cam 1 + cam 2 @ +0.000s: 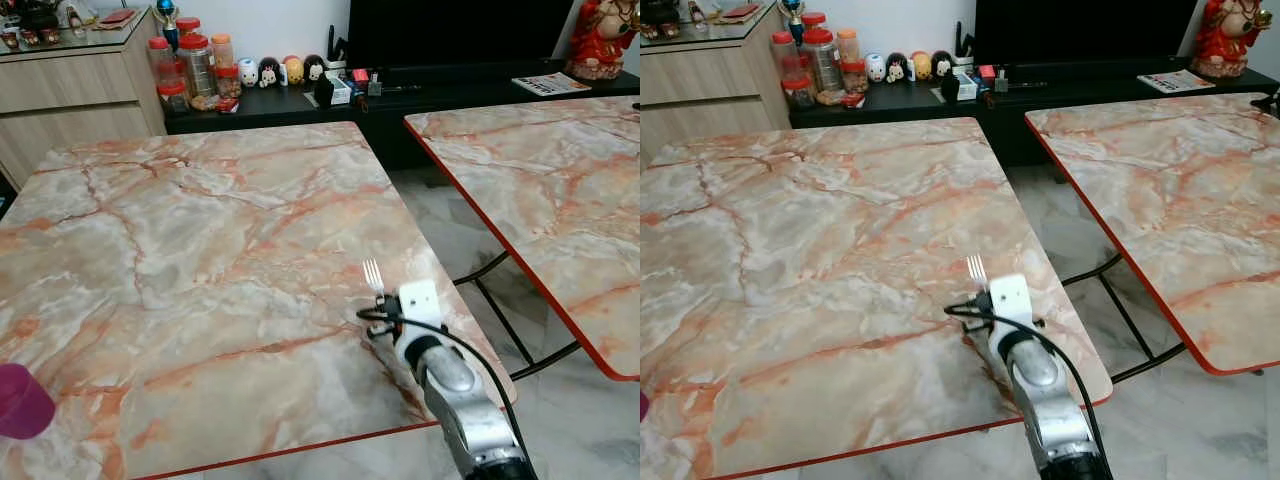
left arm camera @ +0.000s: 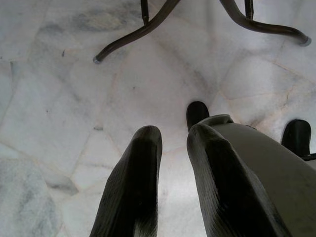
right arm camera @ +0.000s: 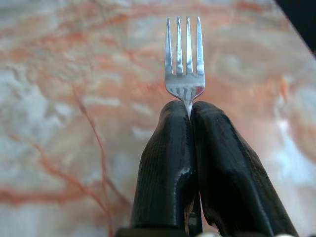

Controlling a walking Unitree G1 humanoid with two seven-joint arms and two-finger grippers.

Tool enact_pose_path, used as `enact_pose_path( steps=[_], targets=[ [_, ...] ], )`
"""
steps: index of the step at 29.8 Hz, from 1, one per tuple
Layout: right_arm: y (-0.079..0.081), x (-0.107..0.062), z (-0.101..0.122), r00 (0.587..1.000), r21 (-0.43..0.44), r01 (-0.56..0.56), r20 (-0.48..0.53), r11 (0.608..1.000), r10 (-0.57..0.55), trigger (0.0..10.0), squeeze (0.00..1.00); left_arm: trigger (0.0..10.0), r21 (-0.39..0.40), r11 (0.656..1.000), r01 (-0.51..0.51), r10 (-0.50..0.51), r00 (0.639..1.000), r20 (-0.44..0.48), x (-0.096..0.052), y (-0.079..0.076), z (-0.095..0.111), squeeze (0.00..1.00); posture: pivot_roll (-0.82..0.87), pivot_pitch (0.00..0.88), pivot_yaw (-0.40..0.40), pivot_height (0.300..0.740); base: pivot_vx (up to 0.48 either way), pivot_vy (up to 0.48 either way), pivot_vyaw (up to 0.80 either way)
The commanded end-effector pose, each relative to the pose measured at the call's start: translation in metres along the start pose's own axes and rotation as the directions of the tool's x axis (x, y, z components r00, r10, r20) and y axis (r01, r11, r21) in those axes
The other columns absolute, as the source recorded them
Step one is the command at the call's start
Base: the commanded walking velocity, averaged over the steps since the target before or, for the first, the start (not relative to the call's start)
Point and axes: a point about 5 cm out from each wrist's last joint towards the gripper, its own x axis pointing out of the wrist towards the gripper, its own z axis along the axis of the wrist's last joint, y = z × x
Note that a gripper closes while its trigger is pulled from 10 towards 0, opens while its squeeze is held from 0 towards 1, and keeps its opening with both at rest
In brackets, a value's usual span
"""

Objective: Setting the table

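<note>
A silver fork (image 3: 184,64) sticks out, tines forward, from my right gripper (image 3: 190,106), whose two black fingers are shut on its neck. In the left eye view the fork (image 1: 373,272) is held low over the near right part of the marble-patterned table (image 1: 200,250), with my right arm reaching in from the near right corner. A pink cup (image 1: 20,400) stands at the table's near left edge. My left gripper (image 2: 173,136) hangs idle over the pale stone floor, its fingers slightly apart with nothing between them.
A second marble table (image 1: 560,180) stands to the right across a narrow floor gap. Behind the tables runs a low black cabinet (image 1: 300,100) with jars (image 1: 195,65) and small figures. A wooden sideboard (image 1: 70,90) is at the back left. Black table legs (image 2: 128,39) curve over the floor.
</note>
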Motion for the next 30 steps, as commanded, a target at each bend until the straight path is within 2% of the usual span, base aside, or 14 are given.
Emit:
enact_pose_path(
  steps=[1,10,30],
  targets=[
    [0.0004,0.0003,0.0073,1.000,-0.003,-0.003,0.031,1.000,0.003,10.0,0.00,10.0,0.004,1.000,-0.007,0.007,1.000,-0.013,-0.0003,0.0012,-0.0023,0.00,-0.05,0.000,-0.007,0.732,0.000,0.000,0.00],
    [-0.0057,0.0006,0.0068,0.999,-0.024,0.009,0.036,1.000,-0.008,10.0,0.00,10.0,0.010,1.000,-0.007,0.007,1.000,-0.013,-0.0003,0.0001,-0.0025,0.00,-0.05,0.000,-0.010,0.732,0.000,-0.240,0.00],
    [-0.0076,0.0008,0.0086,0.999,-0.025,0.016,0.050,1.000,-0.014,10.0,0.00,10.0,0.012,1.000,-0.009,0.009,1.000,-0.016,-0.0002,0.0005,-0.0024,0.00,-0.05,0.000,-0.008,0.732,0.000,-0.385,0.00]
  ],
)
